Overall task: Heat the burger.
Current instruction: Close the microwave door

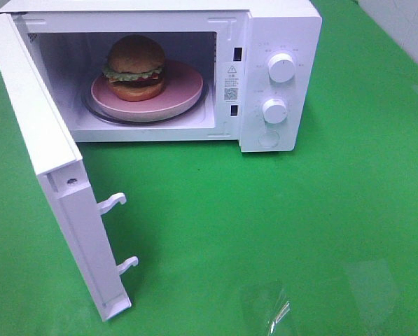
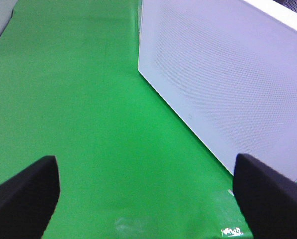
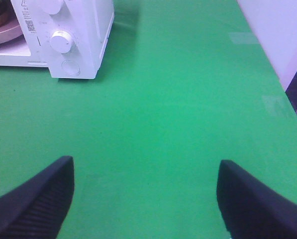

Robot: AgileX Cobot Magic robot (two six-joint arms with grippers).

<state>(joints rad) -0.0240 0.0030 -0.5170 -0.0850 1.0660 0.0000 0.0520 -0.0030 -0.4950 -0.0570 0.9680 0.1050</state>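
Note:
The burger (image 1: 135, 66), with brown buns and green lettuce, sits on a pink plate (image 1: 177, 94) inside the white microwave (image 1: 279, 21). The microwave door (image 1: 47, 161) stands swung wide open to the left. Neither gripper shows in the high view. In the left wrist view my left gripper (image 2: 147, 196) is open over bare green cloth, with the outer face of the door (image 2: 223, 84) just ahead. My right gripper (image 3: 146, 196) is open too, empty, well back from the microwave's control panel (image 3: 63, 42). A sliver of the plate (image 3: 4, 36) shows there.
A green cloth (image 1: 265, 224) covers the table. Two white knobs (image 1: 281, 68) sit on the microwave's right panel. Two latch hooks (image 1: 114, 203) stick out of the door's edge. A glass turntable (image 1: 96, 112) lies under the plate. A white wall (image 3: 282, 30) borders the table's right side.

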